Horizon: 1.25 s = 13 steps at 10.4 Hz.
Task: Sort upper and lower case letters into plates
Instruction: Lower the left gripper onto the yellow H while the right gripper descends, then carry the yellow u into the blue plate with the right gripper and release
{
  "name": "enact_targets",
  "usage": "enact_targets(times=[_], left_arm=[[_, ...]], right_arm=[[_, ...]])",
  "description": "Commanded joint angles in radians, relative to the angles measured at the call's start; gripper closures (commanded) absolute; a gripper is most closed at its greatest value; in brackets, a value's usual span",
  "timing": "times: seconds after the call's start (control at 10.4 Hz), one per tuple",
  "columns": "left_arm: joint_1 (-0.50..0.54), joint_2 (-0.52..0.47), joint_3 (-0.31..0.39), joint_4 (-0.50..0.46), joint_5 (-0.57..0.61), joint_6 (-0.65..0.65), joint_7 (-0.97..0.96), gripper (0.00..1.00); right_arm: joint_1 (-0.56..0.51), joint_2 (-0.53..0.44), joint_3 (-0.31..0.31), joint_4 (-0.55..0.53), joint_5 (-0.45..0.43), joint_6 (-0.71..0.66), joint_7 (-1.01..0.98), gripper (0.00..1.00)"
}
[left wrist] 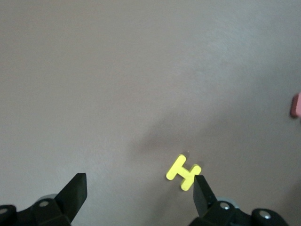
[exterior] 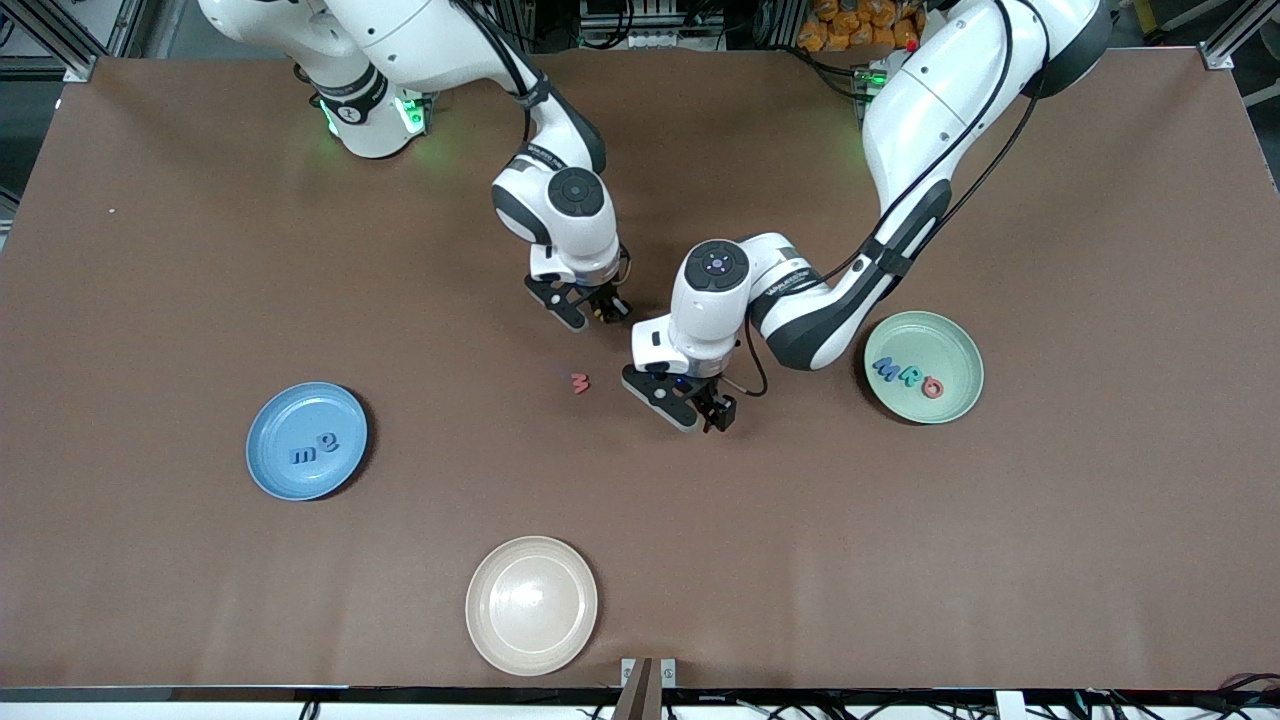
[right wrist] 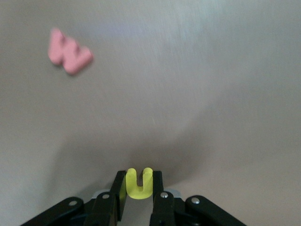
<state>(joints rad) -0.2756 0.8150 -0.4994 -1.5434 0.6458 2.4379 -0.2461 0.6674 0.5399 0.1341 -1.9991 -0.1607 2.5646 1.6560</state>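
Two white Franka arms reaching in over a brown tabletop [exterior: 150,560], both wrists near mid-table.

Right gripper [exterior: 598,310] low over the bare middle of the table, fingers pressed together on a small yellow u-shaped toy letter [right wrist: 138,183], seen pinched between the pads in the right wrist view.

Left gripper [exterior: 700,405] low over the table toward the left arm's end from the right gripper, fingers spread wide, holding nothing; a flat yellow H-shaped letter [left wrist: 183,172] lying on the table just beside one fingertip [left wrist: 203,190] in the left wrist view.

Round pale green plate [exterior: 958,333] toward the left arm's end, carrying three letters: a blue M [exterior: 886,369], a teal R [exterior: 911,376] and a red O [exterior: 933,387], in a row.

Round blue plate [exterior: 280,470] toward the right arm's end, carrying two letters: a dark blue m [exterior: 302,455] and a teal e [exterior: 326,443], side by side.

Round cream-beige plate [exterior: 500,640] nearest the front camera, nothing seen in it.

Single small red w-shaped letter [exterior: 580,383] flat on the table between the two grippers, nearer the camera than the right gripper, apart from both plates.
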Motion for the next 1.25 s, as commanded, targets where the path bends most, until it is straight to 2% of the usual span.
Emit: enact_targets(times=[0.0,0.39,0.48,0.68,0.87,0.96,1.16], left_arm=[[0.001,0.062,0.005,0.017,0.025,0.062,0.156,0.0],[-0.025,0.092,0.001,0.008,-0.095,0.061,0.241,0.0],[-0.027,0.092,-0.002,0.002,-0.104,0.061,0.246,0.0],[-0.027,0.098,-0.001,-0.007,-0.106,0.061,0.283,0.0],[-0.017,0.096,-0.001,-0.014,-0.107,0.061,0.35,0.08],[-0.025,0.096,-0.001,-0.012,-0.109,0.061,0.349,0.1],[-0.027,0.095,-0.001,-0.014,-0.109,0.056,0.349,0.22]], right_arm=[[-0.083,-0.058,0.006,0.017,-0.023,-0.087,-0.137,1.0],[-0.251,-0.098,0.001,0.109,-0.023,-0.286,-0.462,1.0],[-0.287,-0.1,-0.019,0.143,-0.025,-0.349,-0.563,1.0],[-0.298,-0.103,-0.118,0.219,-0.014,-0.463,-0.797,1.0],[-0.353,-0.095,-0.162,0.241,-0.014,-0.462,-0.985,1.0],[-0.414,-0.091,-0.162,0.249,-0.013,-0.452,-1.086,1.0],[-0.475,-0.058,-0.162,0.266,-0.013,-0.429,-1.214,1.0]])
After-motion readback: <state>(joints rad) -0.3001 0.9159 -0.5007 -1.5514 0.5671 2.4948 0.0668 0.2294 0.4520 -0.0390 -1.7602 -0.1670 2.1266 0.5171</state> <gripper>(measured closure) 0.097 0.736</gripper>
